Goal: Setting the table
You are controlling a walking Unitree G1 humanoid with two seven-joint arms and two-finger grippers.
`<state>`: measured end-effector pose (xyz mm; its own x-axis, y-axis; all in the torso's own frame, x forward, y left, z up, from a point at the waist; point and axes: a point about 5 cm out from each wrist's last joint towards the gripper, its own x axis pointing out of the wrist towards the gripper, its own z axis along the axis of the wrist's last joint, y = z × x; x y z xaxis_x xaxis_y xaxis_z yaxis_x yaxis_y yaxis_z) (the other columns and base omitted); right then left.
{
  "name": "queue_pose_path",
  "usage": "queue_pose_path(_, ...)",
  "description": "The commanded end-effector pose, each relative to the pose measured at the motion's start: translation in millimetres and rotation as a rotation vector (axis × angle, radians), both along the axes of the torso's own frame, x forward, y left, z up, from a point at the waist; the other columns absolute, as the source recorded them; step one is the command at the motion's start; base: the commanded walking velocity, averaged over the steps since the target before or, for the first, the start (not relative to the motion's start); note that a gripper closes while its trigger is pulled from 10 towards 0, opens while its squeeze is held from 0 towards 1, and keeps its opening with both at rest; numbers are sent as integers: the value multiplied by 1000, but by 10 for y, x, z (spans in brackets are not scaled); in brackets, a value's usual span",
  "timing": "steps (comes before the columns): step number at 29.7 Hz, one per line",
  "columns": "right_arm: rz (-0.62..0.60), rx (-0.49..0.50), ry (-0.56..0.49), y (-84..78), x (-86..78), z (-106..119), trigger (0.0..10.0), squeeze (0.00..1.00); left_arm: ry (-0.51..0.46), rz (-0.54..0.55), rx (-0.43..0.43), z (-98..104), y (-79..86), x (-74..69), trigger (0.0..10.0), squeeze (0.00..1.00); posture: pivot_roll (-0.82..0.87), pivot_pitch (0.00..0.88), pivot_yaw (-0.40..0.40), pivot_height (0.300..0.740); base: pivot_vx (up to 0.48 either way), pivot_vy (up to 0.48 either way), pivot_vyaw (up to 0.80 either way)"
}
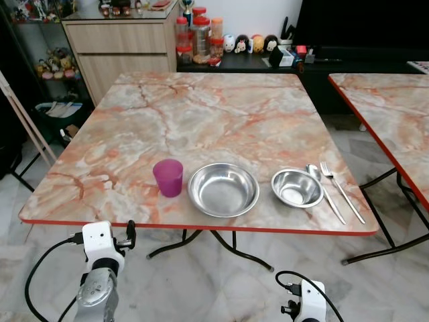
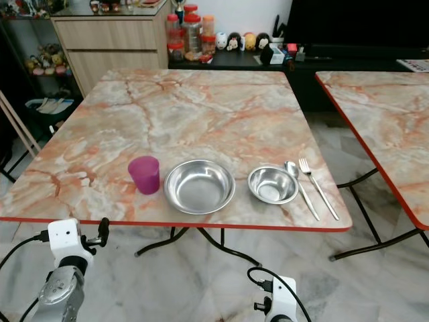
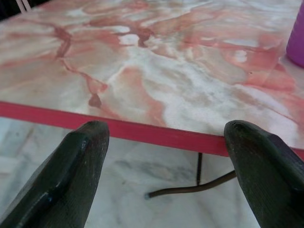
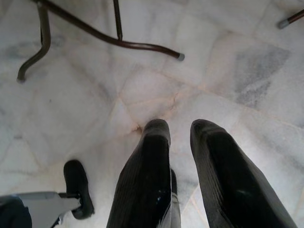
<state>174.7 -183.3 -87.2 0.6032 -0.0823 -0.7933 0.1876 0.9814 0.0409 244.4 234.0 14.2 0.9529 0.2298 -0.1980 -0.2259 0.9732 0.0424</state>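
Tableware—your purple cup (image 1: 167,177), plate (image 1: 223,190), bowl (image 1: 297,187), spoon (image 1: 324,191), fork (image 1: 342,191)—lines the marble table's (image 1: 201,114) edge; left gripper (image 3: 166,166) gapes wide, right gripper (image 4: 180,142) nearly closed.

Marble-patterned table (image 1: 201,121) with a red edge, and along its near edge the setting stands in a row. Take the large steel bowl (image 1: 223,190) as the mark: the purple cup (image 1: 167,177) sits upright just to its left, the small steel bowl (image 1: 297,187) just to its right. Beyond the small bowl lie a spoon (image 1: 324,190) and then a fork (image 1: 341,190), side by side. Below the table edge, the left arm (image 1: 99,268) and right arm (image 1: 305,300) hang low over the floor.
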Motion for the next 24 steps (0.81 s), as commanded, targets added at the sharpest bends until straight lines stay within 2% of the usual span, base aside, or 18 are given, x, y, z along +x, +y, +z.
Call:
queue_pose_path(1, -4, -3, -5, -16, 14, 9, 10000, 0, 262, 134, -27, -491, 206, -506, 10000, 0, 60, 0, -11, 740, 0, 0, 0)
queue_pose_path(3, -6, -3, -6, -19, 14, 9, 10000, 0, 249, 148, -39, -492, 224, -528, 10000, 0, 60, 0, -11, 740, 0, 0, 0)
queue_pose_path(7, -15, -6, -12, -46, 20, 16, 10000, 0, 157, 262, -198, -442, 342, -543, 10000, 0, 60, 0, -17, 740, 0, 0, 0)
queue_pose_path(8, -16, -7, -11, -58, 19, 17, 10000, 0, 66, 313, -346, -368, 370, -471, 10000, 0, 69, 0, -23, 740, 0, 0, 0)
queue_pose_path(9, -16, -7, -11, -58, 19, 17, 10000, 0, 66, 313, -346, -368, 370, -471, 10000, 0, 69, 0, -23, 740, 0, 0, 0)
queue_pose_path(12, -14, -11, -8, -75, 15, 17, 10000, 0, -151, 330, -578, -151, 417, -263, 10000, 0, 74, 0, -28, 740, 0, 0, 0)
queue_pose_path(13, -14, -11, -8, -75, 15, 17, 10000, 0, -151, 330, -578, -151, 417, -263, 10000, 0, 74, 0, -28, 740, 0, 0, 0)
queue_pose_path(14, -20, -11, -11, -83, 18, 20, 10000, 0, -233, 277, -650, -28, 410, -165, 10000, 0, 73, 0, -25, 740, 0, 0, 0)
queue_pose_path(20, -23, -11, -13, -87, 20, 21, 10000, 0, -293, 232, -706, 59, 414, -114, 10000, 0, 65, 0, -22, 740, 0, 0, 0)
queue_pose_path(21, -29, -11, -11, -98, -4, 13, 10000, 0, -389, 160, -749, 264, 435, -45, 10000, 0, 64, 0, -18, 740, 0, 0, 0)
queue_pose_path(24, -32, -12, 0, -106, -54, -7, 10000, 0, -440, 85, -771, 418, 437, -22, 10000, 0, 67, 0, -18, 740, 0, 0, 0)
